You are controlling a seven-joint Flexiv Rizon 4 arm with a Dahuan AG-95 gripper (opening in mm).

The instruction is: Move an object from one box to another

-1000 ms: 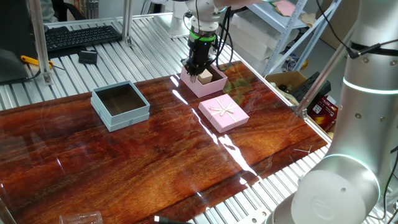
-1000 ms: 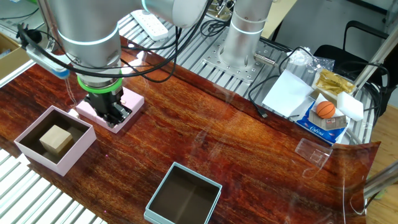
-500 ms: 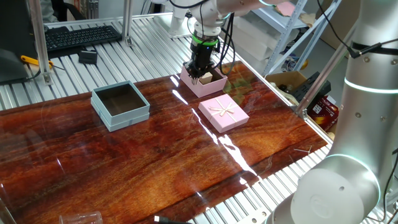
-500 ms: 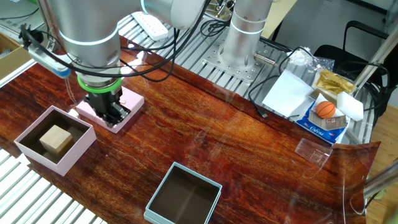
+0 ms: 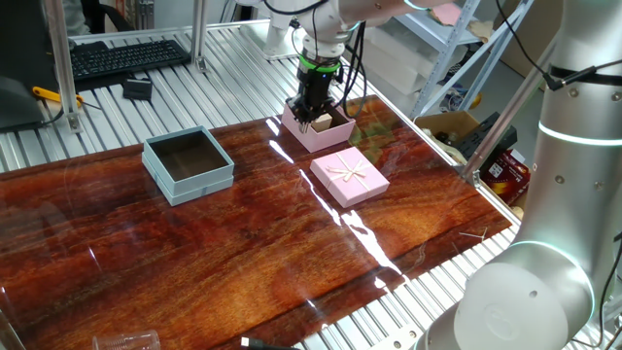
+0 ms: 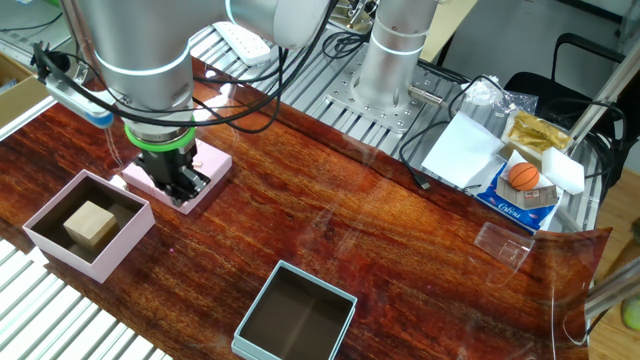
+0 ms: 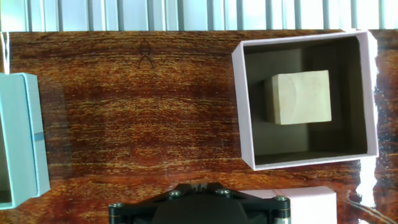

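Observation:
The tan wooden cube (image 7: 298, 97) lies inside the pink box (image 7: 243, 112); both also show in the other fixed view, the cube (image 6: 89, 222) in the box (image 6: 40, 238). In one fixed view the pink box (image 5: 326, 135) is at the table's far edge. The pale blue-grey box (image 5: 189, 177) stands apart and is empty; it also shows in the other fixed view (image 6: 250, 340) and at the hand view's left edge (image 7: 25, 143). My gripper (image 5: 311, 111) hovers close above the table beside the pink box, holding nothing. Its fingers look closed (image 6: 178, 184). Only its body shows in the hand view (image 7: 199, 208).
The flat pink lid with a bow (image 5: 349, 177) lies right next to the pink box, under my hand in the other fixed view (image 6: 205, 163). A keyboard (image 5: 126, 53) lies behind the table. Papers and a small basketball (image 6: 524, 176) sit at one end.
My gripper has stayed in place by the pink box. The cube and both boxes have not moved.

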